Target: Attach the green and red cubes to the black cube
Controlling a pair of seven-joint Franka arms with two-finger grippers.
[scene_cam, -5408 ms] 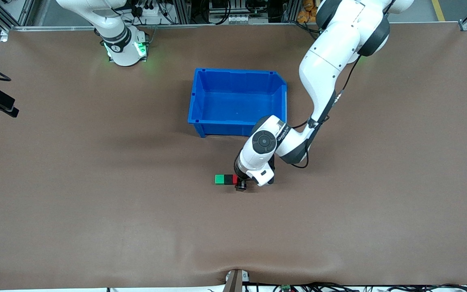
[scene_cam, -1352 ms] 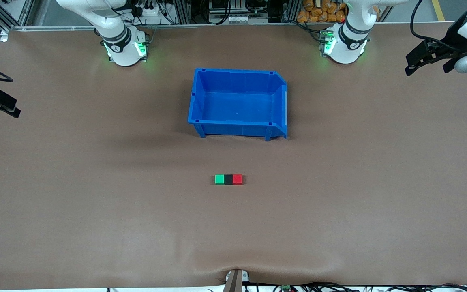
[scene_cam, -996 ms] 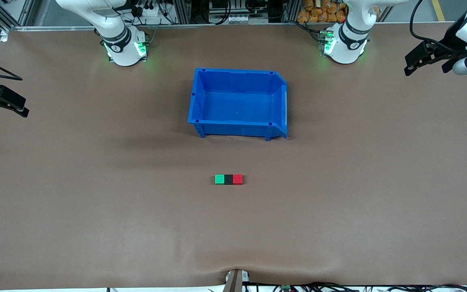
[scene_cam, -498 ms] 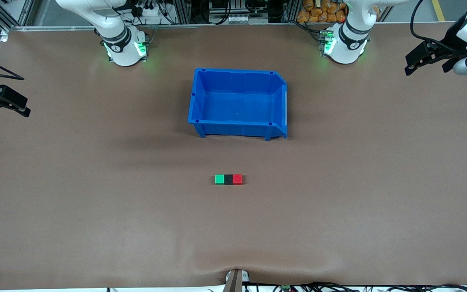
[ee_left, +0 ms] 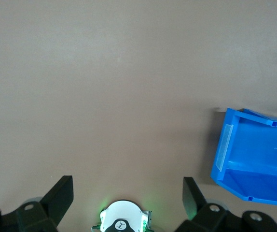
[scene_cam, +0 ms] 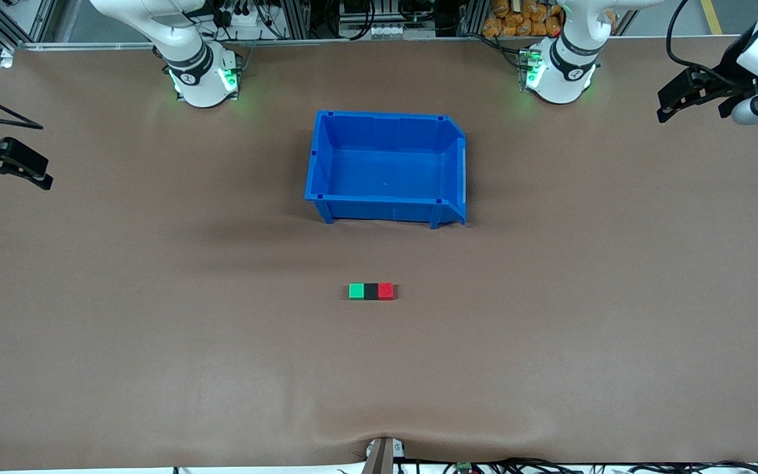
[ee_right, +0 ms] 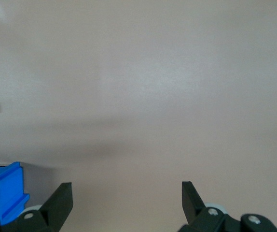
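So we've got the 3 cubes sitting in 1 row just below the centre of the front view: green cube [scene_cam: 356, 291], black cube [scene_cam: 370, 291] in the middle, red cube [scene_cam: 385, 291], each touching the next. Looks to us like both coloured ones are already attached to the black one, so the job reads as done.

Handling-wise, we'd guess these are light, rigid little blocks with smooth flat faces. Nothing fragile, but easy to nudge out of line. If we had to pick the row up, we'd pinch across the 2 long flat sides at the black cube, so the ends don't lever off.

Count: 1 green, 1 black, 1 red, plus 1 blue bin [scene_cam: 321, 158] above them in the frame, which looks empty.

Both arms are parked and waiting. The left gripper [scene_cam: 695, 95] is up at the upper right edge of the frame, and the right gripper [scene_cam: 14, 164] at the left edge. Both wrist views show the fingers spread wide with nothing between them: left [ee_left: 127, 193], right [ee_right: 127, 193].
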